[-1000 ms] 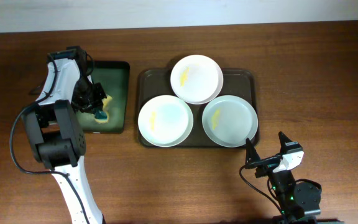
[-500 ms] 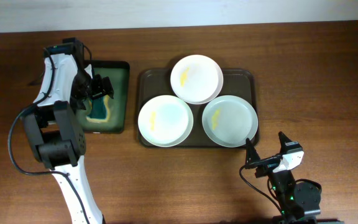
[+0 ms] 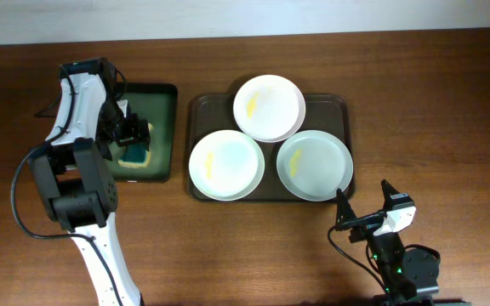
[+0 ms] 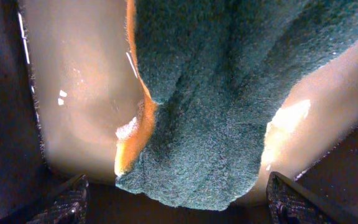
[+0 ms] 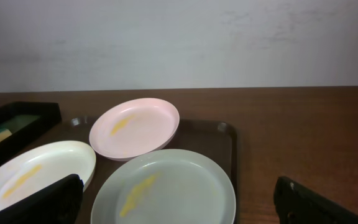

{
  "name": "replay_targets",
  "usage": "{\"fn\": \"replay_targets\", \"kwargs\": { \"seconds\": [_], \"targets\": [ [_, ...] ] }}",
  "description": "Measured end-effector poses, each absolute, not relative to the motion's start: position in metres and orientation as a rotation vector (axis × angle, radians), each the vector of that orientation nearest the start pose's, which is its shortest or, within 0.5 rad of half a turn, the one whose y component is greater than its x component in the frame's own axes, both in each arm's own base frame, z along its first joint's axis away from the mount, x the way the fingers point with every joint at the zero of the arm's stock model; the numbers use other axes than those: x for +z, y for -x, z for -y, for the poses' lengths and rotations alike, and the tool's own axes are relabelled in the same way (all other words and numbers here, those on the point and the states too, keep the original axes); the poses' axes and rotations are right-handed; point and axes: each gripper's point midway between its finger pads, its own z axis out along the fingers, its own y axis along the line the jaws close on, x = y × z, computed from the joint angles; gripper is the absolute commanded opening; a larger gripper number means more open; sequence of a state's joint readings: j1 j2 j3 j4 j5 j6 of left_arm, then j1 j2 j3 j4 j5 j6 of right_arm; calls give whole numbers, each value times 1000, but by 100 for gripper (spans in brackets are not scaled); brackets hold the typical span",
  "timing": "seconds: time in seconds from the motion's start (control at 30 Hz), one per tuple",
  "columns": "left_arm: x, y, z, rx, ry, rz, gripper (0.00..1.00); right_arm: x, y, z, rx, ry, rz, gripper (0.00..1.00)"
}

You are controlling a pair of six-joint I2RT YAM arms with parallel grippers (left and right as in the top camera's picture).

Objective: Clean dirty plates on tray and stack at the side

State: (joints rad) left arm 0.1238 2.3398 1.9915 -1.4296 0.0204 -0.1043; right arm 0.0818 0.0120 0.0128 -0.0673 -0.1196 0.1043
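Left hand [image 4: 176, 202] is over the black basin [image 3: 162, 88] at the left end of the counter [image 3: 432, 102]. Its wrist view shows both fingertips [image 4: 64, 200] at the bottom corners, spread wide, nothing pinched. The green sponge [image 4: 197, 112] with a yellow-orange edge sits between and beyond them on the wet basin floor. Can't tell whether either finger touches it.

Right hand [image 3: 365, 204] is well above the counter at the near right, off the tray [image 3: 337, 103], pointing toward it. Fingers wide apart, empty.

All three plates are on the tray, in a triangle:
- back plate [image 3: 269, 106]: centre rear, yellow smear left of centre
- front-left plate [image 3: 226, 164]: faint yellow streak
- front-right plate [image 3: 314, 164]: yellow smear on its left side, nearest the right hand

Rims sit tight together. The back plate meets both front ones, but touching or overlapping I can't tell from overhead. In the right wrist view the front-right plate's rim covers part of the back plate's near edge.

Tray is mid-counter, just right of the basin with a narrow gap of bare wood between them. No plate is stacked or off the tray.
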Motion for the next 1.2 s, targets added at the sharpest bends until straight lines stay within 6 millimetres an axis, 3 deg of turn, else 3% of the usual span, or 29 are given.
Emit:
{"fn": "replay_targets", "kwargs": {
  "seconds": [0.3,0.37,0.43,0.5,0.57,0.6,0.7,0.73,0.77,0.8,0.83,1.1,1.17,1.2],
  "targets": [
    [18,-389,-47,-22,381,-3366,91,161,-243,-40,241,73,-1641,99],
    [12,-384,-46,-22,382,-3380,76,161,-243,-40,241,73,-1641,98],
    [7,-385,-46,-24,375,-3377,44,160,-243,-40,241,73,-1641,98],
    [5,-387,-46,-25,368,-3368,21,160,-243,-40,241,72,-1641,98],
    [5,-389,-46,-26,363,-3360,1,160,-243,-40,241,73,-1641,98],
    [4,-390,-46,-25,359,-3354,0,161,-243,-40,241,73,-1641,98],
    [4,-392,-47,-26,351,-3347,0,161,-243,-40,241,73,-1641,98],
    [4,-392,-47,-25,353,-3346,19,161,-243,-40,241,73,-1641,98],
    [3,-393,-47,-25,352,-3343,65,160,-243,-40,241,72,-1641,98],
    [3,-394,-47,-26,353,-3338,93,161,-243,-41,241,74,-1641,98],
    [3,-396,-47,-23,343,-3330,100,160,-243,-40,240,73,-1641,98],
    [0,-427,-52,-9,335,-3201,98,161,-243,-40,241,73,-1641,98],
    [0,-432,-53,-2,332,-3179,84,161,-243,-40,241,73,-1641,98],
    [0,-433,-53,1,331,-3175,73,160,-243,-40,241,73,-1641,98]
  ]
}}
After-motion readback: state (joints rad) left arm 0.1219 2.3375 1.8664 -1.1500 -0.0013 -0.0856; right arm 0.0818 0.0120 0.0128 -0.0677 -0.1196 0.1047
